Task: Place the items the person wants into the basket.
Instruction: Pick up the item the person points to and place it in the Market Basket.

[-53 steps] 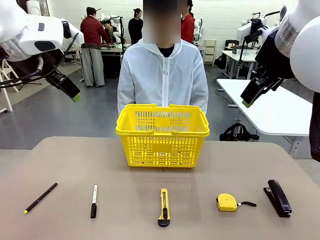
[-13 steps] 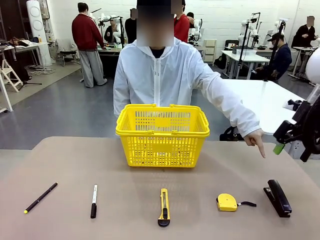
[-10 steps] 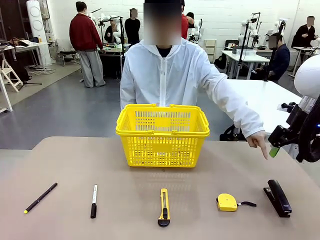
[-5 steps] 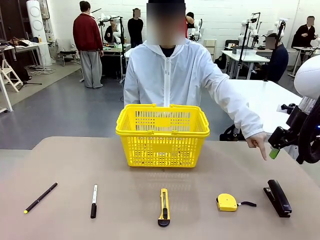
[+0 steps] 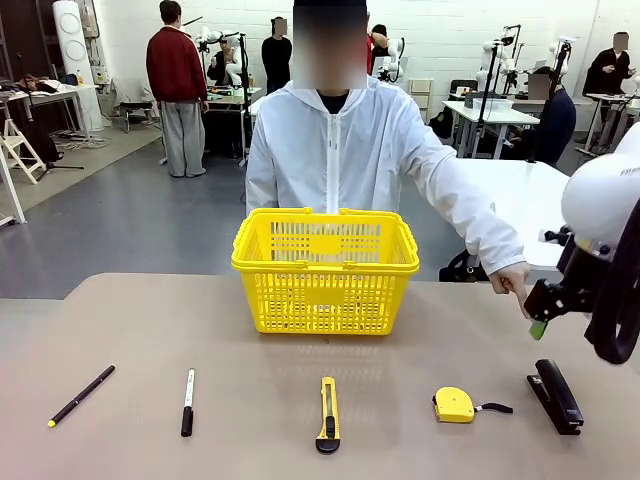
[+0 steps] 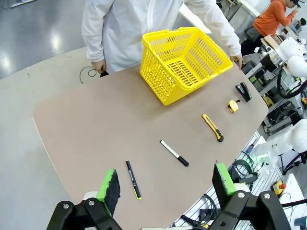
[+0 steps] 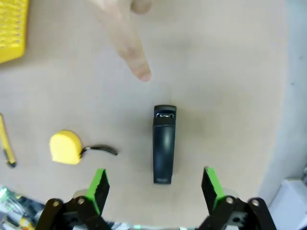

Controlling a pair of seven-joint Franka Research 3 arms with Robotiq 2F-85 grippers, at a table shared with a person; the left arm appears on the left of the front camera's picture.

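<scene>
Now | my right gripper (image 7: 154, 175) gapes empty | black oblong stapler (image 7: 163, 143) centred ahead, rounded yellow tape measure (image 7: 65, 147) outside my pads | risk: seizing stapler, clipping person's hand (image 7: 122, 33).

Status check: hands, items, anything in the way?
Left hand open, high over pen. Right hand open above stapler. On table, outside basket: pen, tape measure. Person's finger pointing by stapler, near right hand.

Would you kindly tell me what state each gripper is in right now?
Left gripper: open, holding nothing.
Right gripper: open, holding nothing.
</scene>
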